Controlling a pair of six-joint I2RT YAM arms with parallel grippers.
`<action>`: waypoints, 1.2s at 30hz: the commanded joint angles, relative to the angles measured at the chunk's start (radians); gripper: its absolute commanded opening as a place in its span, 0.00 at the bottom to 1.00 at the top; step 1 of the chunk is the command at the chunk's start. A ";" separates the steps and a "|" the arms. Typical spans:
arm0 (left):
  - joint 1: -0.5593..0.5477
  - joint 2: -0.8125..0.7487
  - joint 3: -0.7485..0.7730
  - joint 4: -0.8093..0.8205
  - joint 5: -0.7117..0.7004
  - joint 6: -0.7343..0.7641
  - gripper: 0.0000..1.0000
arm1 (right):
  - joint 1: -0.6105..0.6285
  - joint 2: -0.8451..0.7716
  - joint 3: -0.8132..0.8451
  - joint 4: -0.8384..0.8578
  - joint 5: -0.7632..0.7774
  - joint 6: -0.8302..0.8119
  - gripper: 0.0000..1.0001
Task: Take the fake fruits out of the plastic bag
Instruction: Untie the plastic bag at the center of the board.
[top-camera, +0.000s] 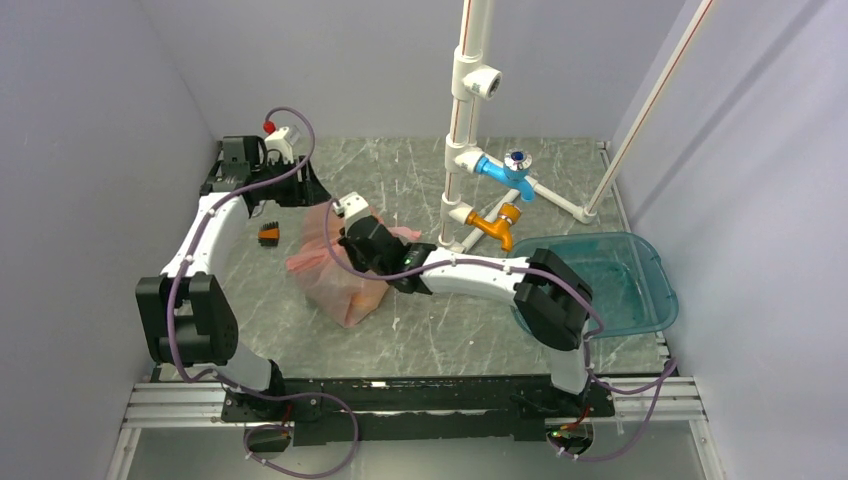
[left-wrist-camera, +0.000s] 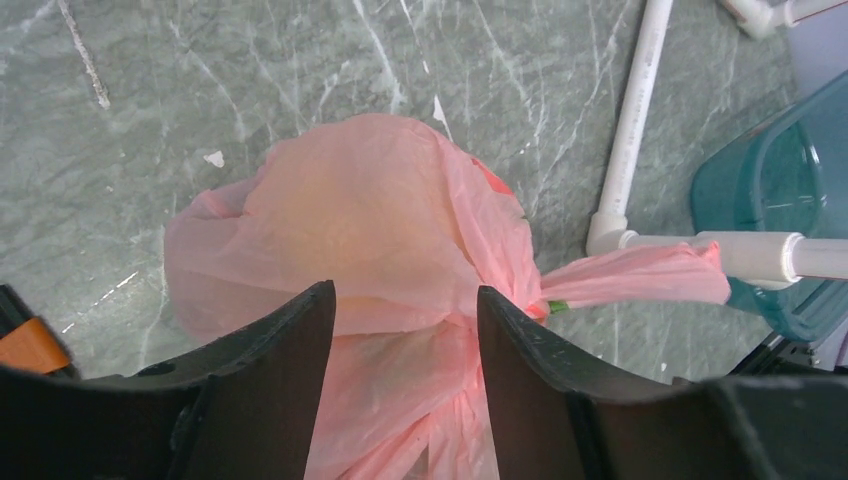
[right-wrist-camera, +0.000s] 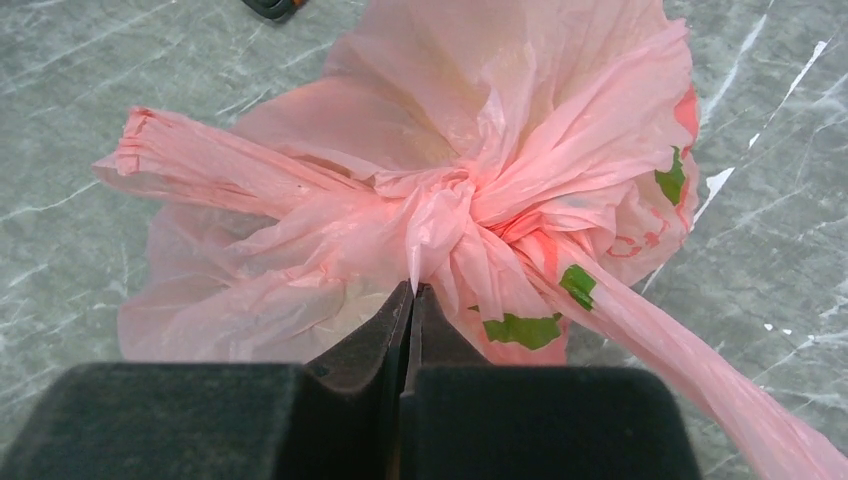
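Observation:
The pink plastic bag (top-camera: 345, 295) lies mid-table, its handles tied in a knot (right-wrist-camera: 440, 195). The fake fruits are hidden inside; only a faint yellowish bulge shows through the film in the left wrist view (left-wrist-camera: 340, 210). My right gripper (top-camera: 352, 250) is shut on a thin fold of the bag just below the knot (right-wrist-camera: 412, 290). My left gripper (top-camera: 305, 195) is open and hovers over the bag's far side (left-wrist-camera: 405, 295), bag film showing between its fingers (left-wrist-camera: 290, 380); I cannot tell if it touches.
A teal see-through tub (top-camera: 610, 280) stands at the right, also in the left wrist view (left-wrist-camera: 770, 200). A white pipe frame (top-camera: 455, 190) with blue and orange fittings stands to the right of the bag. A small black-and-orange object (top-camera: 268, 235) lies left of the bag.

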 joint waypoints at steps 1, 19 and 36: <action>0.000 -0.050 0.007 0.056 0.054 0.000 0.56 | -0.018 -0.084 -0.039 0.067 -0.141 -0.007 0.00; -0.127 0.024 0.064 -0.122 -0.080 -0.027 0.66 | -0.030 -0.091 0.005 0.026 -0.077 -0.039 0.00; -0.170 -0.006 0.050 -0.155 -0.200 0.011 0.66 | -0.024 -0.095 -0.003 0.006 -0.071 -0.015 0.00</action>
